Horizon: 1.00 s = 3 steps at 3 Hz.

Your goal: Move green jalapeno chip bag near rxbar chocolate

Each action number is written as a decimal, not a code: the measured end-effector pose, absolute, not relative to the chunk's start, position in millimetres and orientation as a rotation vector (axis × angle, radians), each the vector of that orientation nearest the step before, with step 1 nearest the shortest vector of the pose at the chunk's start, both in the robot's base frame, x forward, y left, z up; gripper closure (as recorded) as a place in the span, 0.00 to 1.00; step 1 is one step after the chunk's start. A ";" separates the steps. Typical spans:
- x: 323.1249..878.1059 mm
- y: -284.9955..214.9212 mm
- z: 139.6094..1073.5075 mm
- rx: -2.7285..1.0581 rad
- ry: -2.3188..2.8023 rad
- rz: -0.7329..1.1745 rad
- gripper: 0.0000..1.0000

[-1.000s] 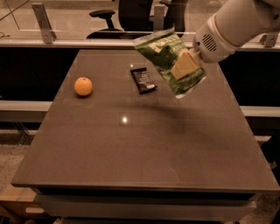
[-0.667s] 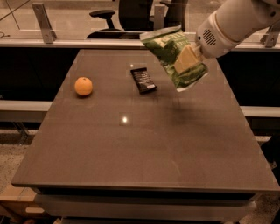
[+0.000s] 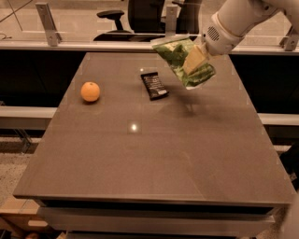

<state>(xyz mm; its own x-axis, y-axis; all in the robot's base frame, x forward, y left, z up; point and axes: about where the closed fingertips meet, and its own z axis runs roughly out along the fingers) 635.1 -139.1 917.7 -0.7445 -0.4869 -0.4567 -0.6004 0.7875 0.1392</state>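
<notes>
Brown tabletop point(image 3: 149, 158) fills the near ground of our view. Farther back we see an orange point(image 3: 90, 91) at left and the black bar point(image 3: 154, 86) lying flat near the middle. Just right of the bar, the green bag point(image 3: 174, 50) hangs tilted above the table, clear of its surface. The gripper point(image 3: 194, 59) reaches in from the far right, fingers clamped on the bag. An office chair point(image 3: 140, 11) stands beyond.

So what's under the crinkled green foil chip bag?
Only bare brown tabletop with its shadow. The gripper, at the table's far right, holds the green foil bag aloft. The black-wrapped bar lies left of it, not beneath. The bag's far side is hidden.
</notes>
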 end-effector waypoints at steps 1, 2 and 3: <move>652.0 -137.4 902.0 -0.852 2.630 0.431 1.00; 659.7 -137.7 889.3 -0.859 2.662 0.463 1.00; 661.4 -137.7 874.5 -0.853 2.688 0.500 1.00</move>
